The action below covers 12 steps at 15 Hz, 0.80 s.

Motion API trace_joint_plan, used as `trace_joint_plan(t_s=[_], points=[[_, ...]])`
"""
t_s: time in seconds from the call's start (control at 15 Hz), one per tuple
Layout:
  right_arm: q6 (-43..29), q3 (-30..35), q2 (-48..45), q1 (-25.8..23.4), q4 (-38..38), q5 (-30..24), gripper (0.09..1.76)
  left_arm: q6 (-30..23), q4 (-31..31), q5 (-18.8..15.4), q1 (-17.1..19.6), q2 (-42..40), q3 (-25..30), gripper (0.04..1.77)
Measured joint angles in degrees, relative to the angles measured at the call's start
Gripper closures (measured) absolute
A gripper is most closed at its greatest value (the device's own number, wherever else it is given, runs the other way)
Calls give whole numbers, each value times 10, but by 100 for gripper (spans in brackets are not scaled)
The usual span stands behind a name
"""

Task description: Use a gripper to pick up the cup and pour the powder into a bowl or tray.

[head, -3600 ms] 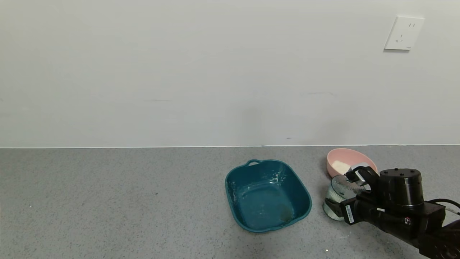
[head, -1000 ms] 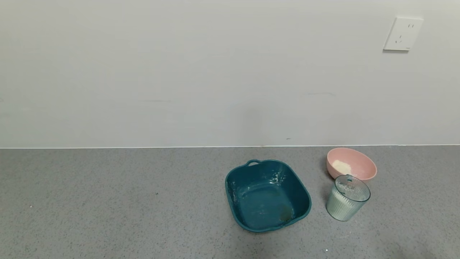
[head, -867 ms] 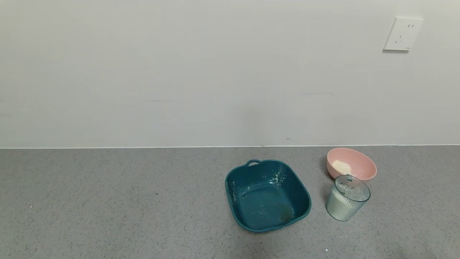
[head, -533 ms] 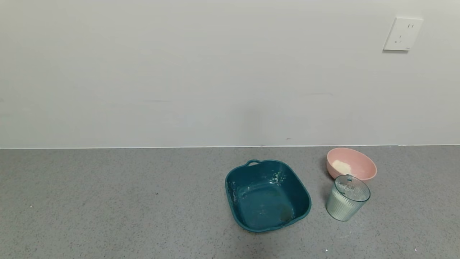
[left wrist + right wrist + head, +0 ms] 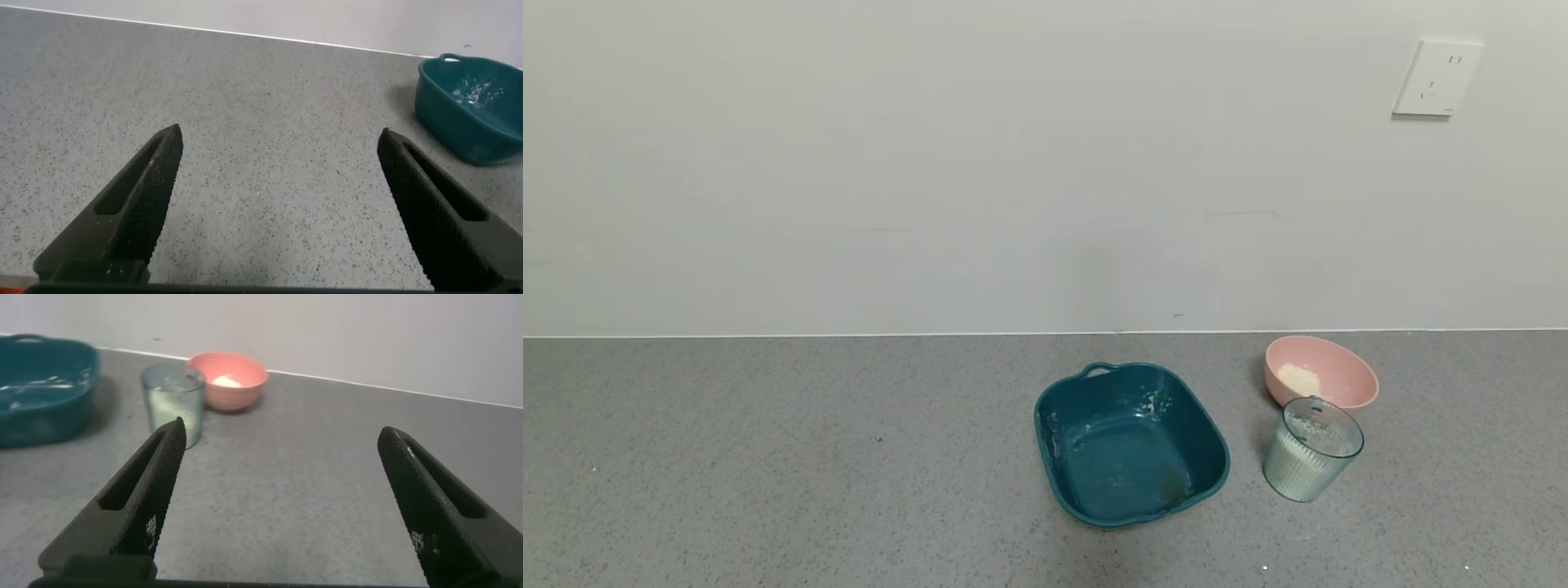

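The ribbed pale green cup (image 5: 1312, 448) stands upright on the grey counter, just in front of the pink bowl (image 5: 1347, 377). A small heap of white powder (image 5: 1298, 377) lies in the bowl. Both show in the right wrist view, the cup (image 5: 173, 403) and the bowl (image 5: 230, 380) with powder (image 5: 225, 379). My right gripper (image 5: 280, 433) is open and empty, drawn back from the cup, with bare counter between its fingers. My left gripper (image 5: 281, 135) is open and empty over bare counter, far from the cup. Neither arm shows in the head view.
A dark teal square tray (image 5: 1130, 442) with a handle and white powder smears sits left of the cup; it also shows in the left wrist view (image 5: 474, 102) and right wrist view (image 5: 41, 388). A wall runs behind the counter, with a socket (image 5: 1436, 77).
3.6 s ago my right gripper was around the cup; by 1 s ago it had let go and left the head view. The cup stands still since then.
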<state>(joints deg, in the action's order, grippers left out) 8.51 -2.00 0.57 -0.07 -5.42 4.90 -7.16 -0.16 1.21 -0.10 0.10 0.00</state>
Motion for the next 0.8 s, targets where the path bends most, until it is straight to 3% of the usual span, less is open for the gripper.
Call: trace_joint_plan(t_s=[0.27,0.4,0.8], points=[[-38,18,-5,1,50,-74,15,0,0,0,0,0,0,9],[-83,12,-6,1,76,-66,15,0,0,0,0,0,0,9],[-94,15,-6,1,55,-60,15,0,0,0,0,0,0,9]])
